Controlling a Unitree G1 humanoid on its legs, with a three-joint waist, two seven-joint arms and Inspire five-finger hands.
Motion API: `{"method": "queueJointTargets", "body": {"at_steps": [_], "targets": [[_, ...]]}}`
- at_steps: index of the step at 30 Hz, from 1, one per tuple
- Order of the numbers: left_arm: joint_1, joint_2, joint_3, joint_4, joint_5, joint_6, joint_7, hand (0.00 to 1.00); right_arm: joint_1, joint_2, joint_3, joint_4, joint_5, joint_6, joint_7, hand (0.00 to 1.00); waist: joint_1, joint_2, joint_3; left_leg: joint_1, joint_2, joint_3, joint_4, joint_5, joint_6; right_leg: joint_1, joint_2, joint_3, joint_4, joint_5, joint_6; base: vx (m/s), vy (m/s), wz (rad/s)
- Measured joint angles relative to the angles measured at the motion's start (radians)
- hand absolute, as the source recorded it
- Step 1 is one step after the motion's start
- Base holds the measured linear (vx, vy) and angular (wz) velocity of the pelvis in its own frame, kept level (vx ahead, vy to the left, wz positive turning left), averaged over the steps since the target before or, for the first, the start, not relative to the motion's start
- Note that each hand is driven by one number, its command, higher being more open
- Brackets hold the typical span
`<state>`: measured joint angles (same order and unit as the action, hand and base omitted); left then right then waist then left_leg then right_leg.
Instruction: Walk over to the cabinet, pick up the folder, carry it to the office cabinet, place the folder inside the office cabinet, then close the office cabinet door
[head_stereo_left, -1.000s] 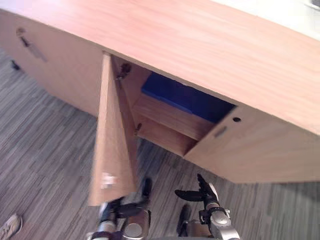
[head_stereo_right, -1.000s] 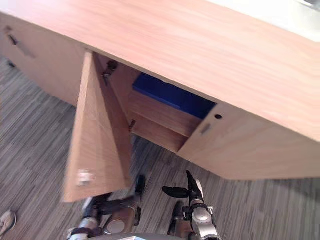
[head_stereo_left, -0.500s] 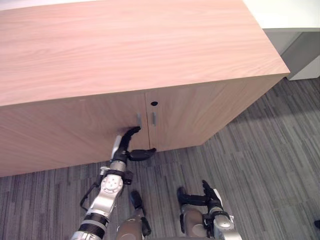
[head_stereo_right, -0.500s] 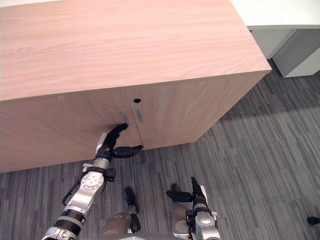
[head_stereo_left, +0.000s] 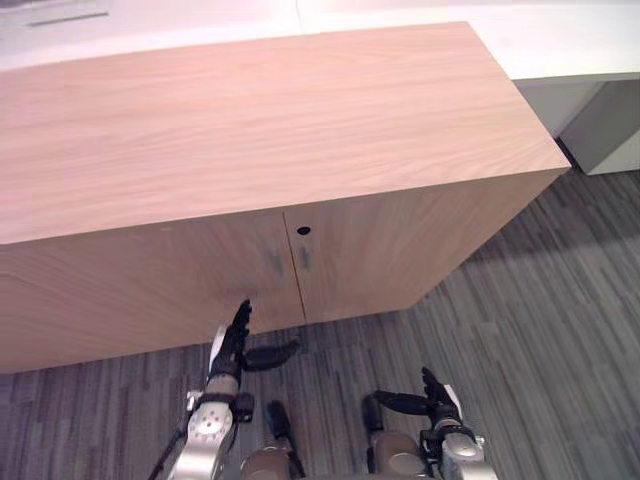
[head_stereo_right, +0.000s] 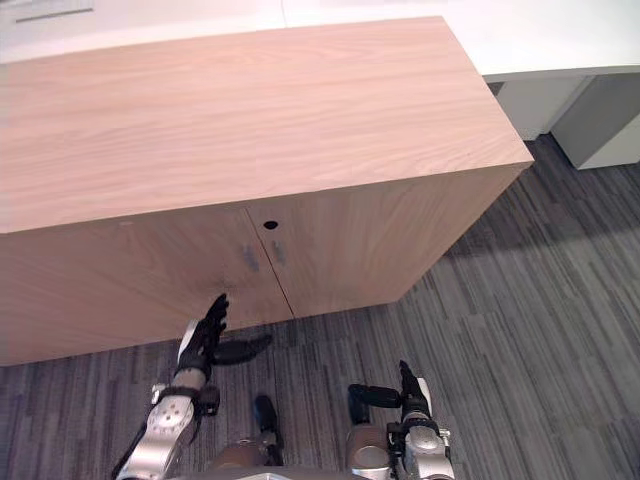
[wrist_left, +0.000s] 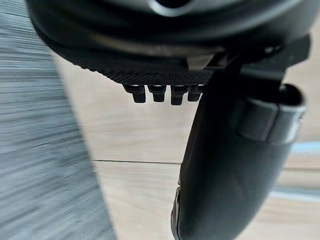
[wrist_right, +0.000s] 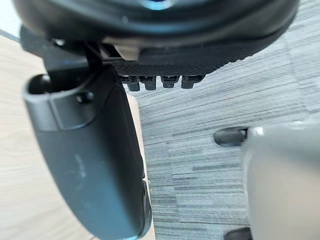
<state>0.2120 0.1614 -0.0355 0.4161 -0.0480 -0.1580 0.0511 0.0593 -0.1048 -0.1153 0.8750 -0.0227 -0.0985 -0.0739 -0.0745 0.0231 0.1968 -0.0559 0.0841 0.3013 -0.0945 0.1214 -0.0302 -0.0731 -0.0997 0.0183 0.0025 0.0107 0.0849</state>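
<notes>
The wooden office cabinet (head_stereo_left: 270, 140) stands in front of me with both doors shut, the seam (head_stereo_left: 294, 272) running down between two small handles. No folder shows. My left hand (head_stereo_left: 236, 343) hangs low in front of the left door (head_stereo_right: 130, 280), a little off its lower edge, fingers straight and thumb spread, holding nothing. My right hand (head_stereo_right: 410, 393) rests low near the floor, fingers straight, also with nothing in it. In the left wrist view the door seam (wrist_left: 135, 161) runs past the thumb (wrist_left: 225, 165).
Grey striped carpet (head_stereo_left: 540, 330) spreads to the right of the cabinet. A white desk (head_stereo_right: 560, 40) with a grey pedestal (head_stereo_right: 610, 120) stands at the back right, beyond the cabinet's corner.
A second ago the left door stood open with the blue folder on the shelf inside. Now both doors are shut, and my left hand has dropped back from the door.
</notes>
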Motion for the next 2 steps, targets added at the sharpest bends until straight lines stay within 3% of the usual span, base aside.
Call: {"method": "queueJointTargets", "body": {"at_steps": [2], "targets": [[0.027, -0.002, 0.057, 0.09, 0.0, 0.002, -0.018, 1.0, 0.009, -0.028, -0.013, -0.001, -0.001, 0.0, 0.001, 1.0, 0.01, 0.01, -0.011, 0.0, -0.001, -0.019, 0.0, -0.004, -0.005, 0.012, -0.002, -0.022, -0.001, -0.007, 0.002, -0.02, -0.008, 0.23]]}}
